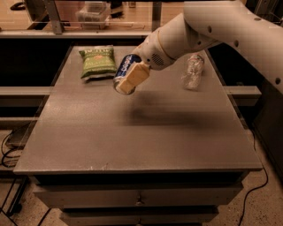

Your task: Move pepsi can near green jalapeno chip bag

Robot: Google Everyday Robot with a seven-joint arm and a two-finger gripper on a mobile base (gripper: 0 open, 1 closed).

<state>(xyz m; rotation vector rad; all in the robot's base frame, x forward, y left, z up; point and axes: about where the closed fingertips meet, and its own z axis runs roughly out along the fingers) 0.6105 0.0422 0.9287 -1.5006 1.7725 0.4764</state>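
Observation:
The green jalapeno chip bag (97, 62) lies flat at the far left of the grey table (132, 132). My gripper (128, 78) is shut on the pepsi can (123, 70), a dark blue can with white lettering, held tilted above the table just right of the bag. A tan finger pad (133, 78) covers the can's front side. The white arm reaches in from the upper right.
A clear plastic bottle (193, 71) lies at the far right of the table. A shelf with a clear box (93, 11) stands behind the table. Drawers sit below the front edge, and cables run on the floor at both sides.

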